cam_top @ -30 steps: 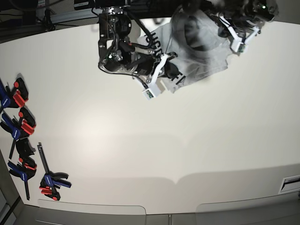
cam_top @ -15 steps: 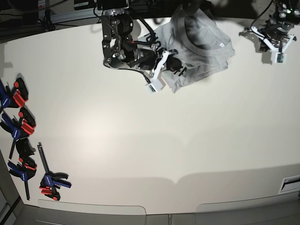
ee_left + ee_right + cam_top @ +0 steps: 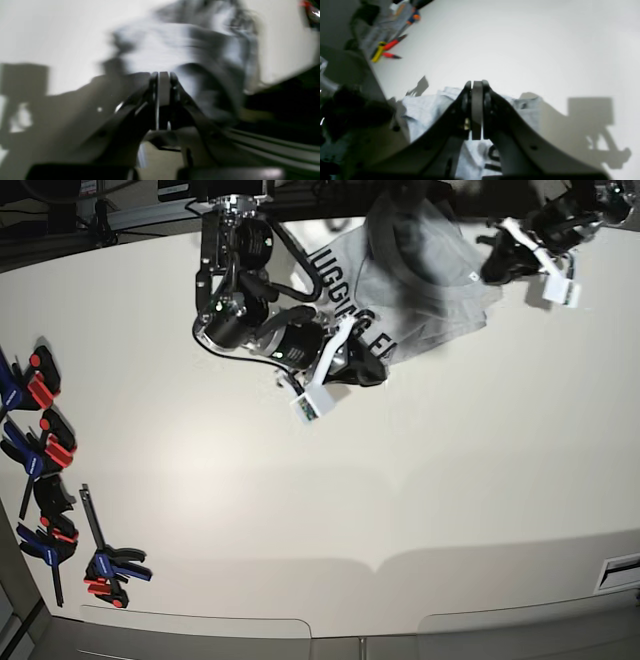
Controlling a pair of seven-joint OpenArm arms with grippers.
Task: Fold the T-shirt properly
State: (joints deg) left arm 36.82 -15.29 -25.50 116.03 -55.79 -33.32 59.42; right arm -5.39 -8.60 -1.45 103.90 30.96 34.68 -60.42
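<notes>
Lying bunched at the top centre of the base view, the T-shirt (image 3: 420,275) is a soft, light heather-grey heap, its ribbed collar ring turned up and a band of bold black block letters running along its lower left fold, on the pale matte counter (image 3: 420,480). The right end effector (image 3: 372,372) sits at the shirt's lower left edge in that view, its dark fingers pressed together; whether any cloth is pinched between them cannot be told. The left end effector (image 3: 497,265) hangs at the upper right of the frame just beside the shirt's right edge, fingers shut with nothing seen between them. Along the left edge of the base view lies a row of bar clamps (image 3: 45,470) with red and blue handles, well apart from the shirt. The right wrist view shows what the base view hides: the closed jaws over crumpled grey fabric (image 3: 430,110) with black lettering low in the frame, and red and yellow hand tools (image 3: 386,48) at the upper left. The left wrist view is heavily blurred, giving only the shut jaws before a grey mass of cloth (image 3: 190,50).
</notes>
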